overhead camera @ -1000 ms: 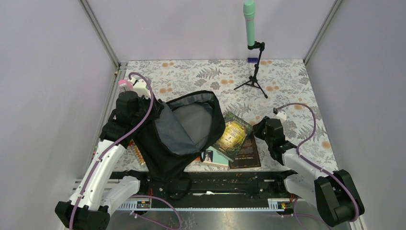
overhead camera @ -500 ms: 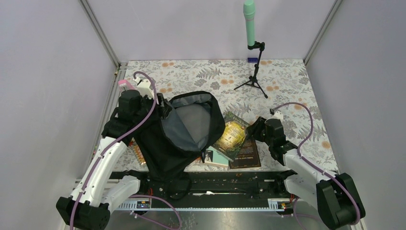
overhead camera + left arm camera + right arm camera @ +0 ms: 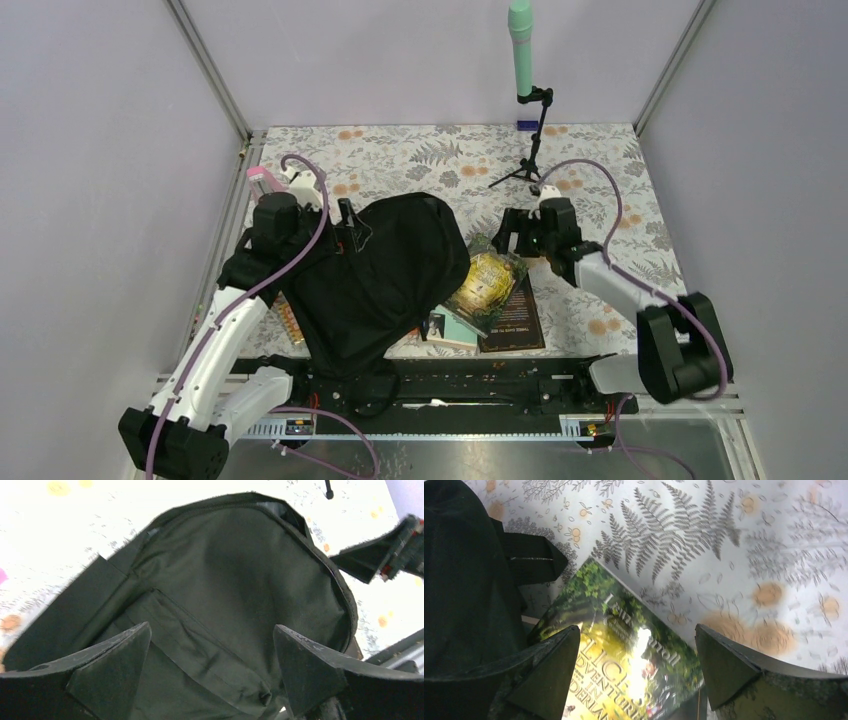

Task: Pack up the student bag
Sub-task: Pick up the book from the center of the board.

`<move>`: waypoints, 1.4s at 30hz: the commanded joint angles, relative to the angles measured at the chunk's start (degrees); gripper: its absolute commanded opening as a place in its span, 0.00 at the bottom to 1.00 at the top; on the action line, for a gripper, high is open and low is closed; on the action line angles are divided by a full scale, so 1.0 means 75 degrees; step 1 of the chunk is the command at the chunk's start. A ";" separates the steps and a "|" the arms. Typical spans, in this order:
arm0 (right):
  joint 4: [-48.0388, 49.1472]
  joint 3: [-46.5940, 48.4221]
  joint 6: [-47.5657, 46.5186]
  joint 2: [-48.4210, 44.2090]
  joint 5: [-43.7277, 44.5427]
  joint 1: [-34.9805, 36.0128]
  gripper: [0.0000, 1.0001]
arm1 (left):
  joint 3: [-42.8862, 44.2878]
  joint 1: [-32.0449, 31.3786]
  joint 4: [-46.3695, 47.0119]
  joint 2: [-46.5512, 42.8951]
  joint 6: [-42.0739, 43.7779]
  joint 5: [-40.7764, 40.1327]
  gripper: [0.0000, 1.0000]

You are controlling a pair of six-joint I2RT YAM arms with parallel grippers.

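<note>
Seen from above, the large soft black fabric student bag (image 3: 385, 275) lies left of centre on the fern-patterned tablecloth (image 3: 600, 165). Its near end reaches the black rail at the table's near edge. The left gripper (image 3: 346, 214) hangs at the bag's far-left rim, and a small pink object (image 3: 262, 176) sits just behind that arm, near the left wall. The right gripper (image 3: 514, 231) hangs over the far corner of a glossy green-and-gold book (image 3: 487, 280), just beside the bag's right edge. That book lies on a dark brown book (image 3: 518, 320) and a pale teal book (image 3: 450, 328). Bare cloth separates these from a black tripod holding a mint-green cylinder (image 3: 521, 50) at the far edge.

From the left wrist, the left gripper (image 3: 211, 630) has its fingers (image 3: 107, 670) spread wide above the bag (image 3: 225, 580), holding nothing. The zip edge curves round the far and right sides.

From the right wrist, the right gripper (image 3: 636, 630) is likewise spread, straddling the book's (image 3: 624, 655) corner. The bag (image 3: 464, 580) fills the left edge, with open cloth to the right.
</note>
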 commanded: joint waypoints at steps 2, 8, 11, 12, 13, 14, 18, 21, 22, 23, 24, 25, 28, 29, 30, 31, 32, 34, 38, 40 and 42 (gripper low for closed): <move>-0.0491 0.1453 -0.1104 0.1750 -0.1908 -0.0458 0.91 | -0.0674 -0.0018 0.1037 -0.0088 -0.1020 0.1078 0.98; -0.0834 0.2066 -0.0700 0.2416 -0.2197 -0.0457 0.87 | -0.1080 -0.0403 0.1723 -0.0027 -0.1687 0.1165 0.99; -0.1083 0.2129 -0.0943 0.2378 -0.1825 -0.0457 0.89 | -0.1011 -0.1090 0.2093 0.0185 -0.1883 0.0638 0.99; -0.1252 0.2291 -0.1085 0.2439 -0.1784 -0.0462 0.90 | -0.0893 -0.1397 0.2132 0.0324 -0.1900 0.0418 0.99; -0.1385 0.2440 -0.1142 0.2567 -0.1832 -0.0472 0.91 | -0.0737 -0.1711 0.2140 0.0498 -0.1902 0.0176 0.99; -0.1472 0.2608 -0.1224 0.2722 -0.2002 -0.0474 0.90 | -0.0592 -0.1994 0.2139 0.0700 -0.1903 -0.0034 0.99; -0.2167 0.3435 -0.1358 0.3468 -0.2524 -0.0508 0.90 | 0.0108 -0.3132 0.2131 0.1543 -0.1894 -0.0968 0.99; -0.2806 0.3936 -0.1467 0.3900 -0.3098 -0.0521 0.89 | 0.0560 -0.3720 0.2070 0.2197 -0.1854 -0.1480 0.99; -0.3084 0.4034 -0.1504 0.3970 -0.3199 -0.0516 0.88 | 0.0694 -0.3815 0.1995 0.2420 -0.1839 -0.1530 0.99; -0.3252 0.4041 -0.1528 0.3996 -0.3288 -0.0521 0.88 | 0.0812 -0.3922 0.1926 0.2606 -0.1795 -0.1809 0.99; -0.3349 0.3980 -0.1559 0.3983 -0.3333 -0.0521 0.88 | 0.0889 -0.4022 0.1838 0.2776 -0.1753 -0.2005 0.99; -0.3417 0.3890 -0.1570 0.3946 -0.3362 -0.0520 0.88 | 0.0936 -0.4112 0.1783 0.2920 -0.1726 -0.2165 0.99; -0.3542 0.3590 -0.1601 0.3813 -0.3564 -0.0565 0.88 | 0.0855 -0.4599 0.1712 0.2991 -0.1602 -0.2970 0.99; -0.3607 0.3499 -0.1611 0.3770 -0.3691 -0.0577 0.88 | 0.0770 -0.4864 0.1728 0.2845 -0.1494 -0.3552 0.99; -0.3662 0.3432 -0.1610 0.3742 -0.3790 -0.0599 0.88 | 0.0682 -0.5114 0.1748 0.2719 -0.1384 -0.3784 0.99; -0.3689 0.3366 -0.1597 0.3704 -0.3851 -0.0619 0.87 | 0.0593 -0.5338 0.1773 0.2589 -0.1327 -0.4141 0.99; -0.3694 0.3296 -0.1568 0.3652 -0.3894 -0.0641 0.87 | 0.0436 -0.5519 0.1824 0.2427 -0.1338 -0.4304 0.99; -0.3687 0.3138 -0.1470 0.3543 -0.3992 -0.0699 0.86 | 0.0084 -0.5783 0.1966 0.2107 -0.1637 -0.4357 0.99; -0.3674 0.2828 -0.1274 0.3230 -0.4274 -0.0804 0.83 | -0.0788 -0.6356 0.2533 0.1474 -0.2613 -0.4364 0.98; -0.3650 0.2698 -0.1169 0.3055 -0.4410 -0.0856 0.80 | -0.1236 -0.6585 0.2910 0.1274 -0.3064 -0.4199 0.96; -0.3523 0.2560 -0.1010 0.2921 -0.4593 -0.0894 0.77 | -0.1656 -0.6687 0.3365 0.1232 -0.3544 -0.3873 0.92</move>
